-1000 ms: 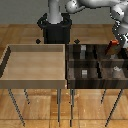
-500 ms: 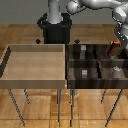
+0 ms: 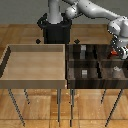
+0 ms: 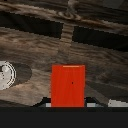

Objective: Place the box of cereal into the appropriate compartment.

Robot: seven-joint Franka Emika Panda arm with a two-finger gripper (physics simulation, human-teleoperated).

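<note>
Gripper [image 3: 118, 50] has crept slightly downward in exterior view in last second, fingers pinching cereal box [image 4: 68, 85]; box hangs over far-right compartment [image 3: 116, 54] of dark bin [image 3: 85, 81]; carry looks nearly done; next likely lowering and release

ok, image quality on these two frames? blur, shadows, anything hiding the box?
Exterior view: soft, low-res render; the box of cereal shows only as a small red patch under the gripper, by the dark bin; thin leg shadows on the floor. Wrist view: box sharp, flat red, no glare; wood behind it smeared; a black band crosses the bottom edge.
</note>
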